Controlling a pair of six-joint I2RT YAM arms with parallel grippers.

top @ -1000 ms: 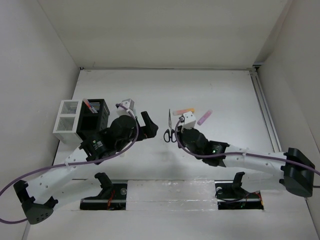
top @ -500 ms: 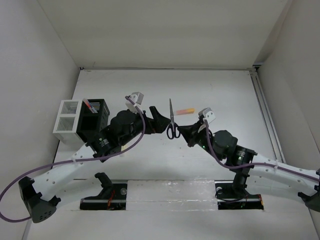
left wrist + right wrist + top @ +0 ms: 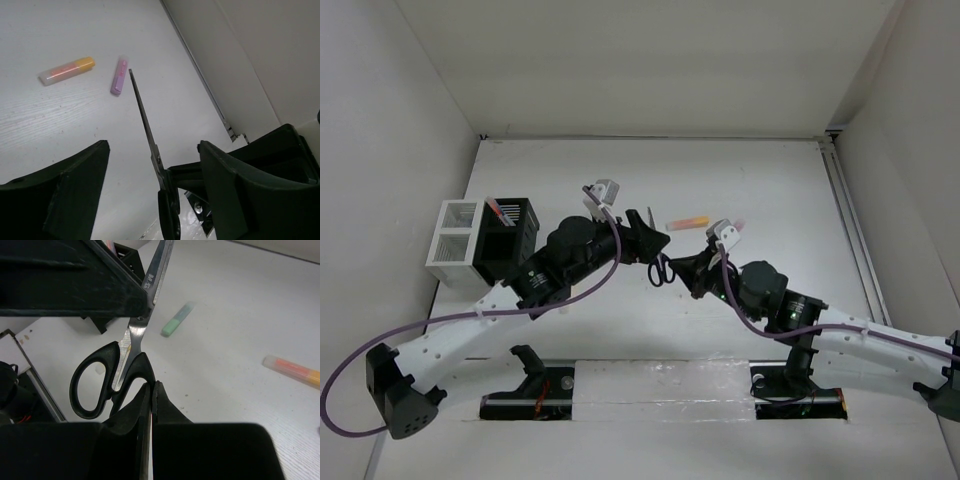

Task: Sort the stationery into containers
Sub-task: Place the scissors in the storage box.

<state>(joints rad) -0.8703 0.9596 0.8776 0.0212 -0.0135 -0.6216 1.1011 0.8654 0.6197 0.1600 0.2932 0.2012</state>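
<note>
The black-handled scissors [image 3: 661, 270] hang in the air between both arms. My right gripper [image 3: 686, 268] is shut on one handle loop, with the handles [image 3: 95, 385] just past its fingertips [image 3: 152, 385]. The left gripper [image 3: 653, 240] is open and straddles the blades [image 3: 149, 132], with a gap on each side. An orange highlighter [image 3: 687, 221] and a pink-purple highlighter [image 3: 119, 82] lie on the table beyond. A green highlighter [image 3: 177, 320] lies below the scissors. The black container [image 3: 510, 240] holds pens [image 3: 498, 210]. The white container [image 3: 455, 245] stands beside it on the left.
White walls enclose the table on the left, back and right, with a rail [image 3: 845, 215] along the right side. Both arm bases [image 3: 540, 385] sit at the near edge. Purple cables loop along both arms.
My left gripper has swung right to the scissors and its jaws have narrowed around the blades. The right arm has lifted the scissors upright.
</note>
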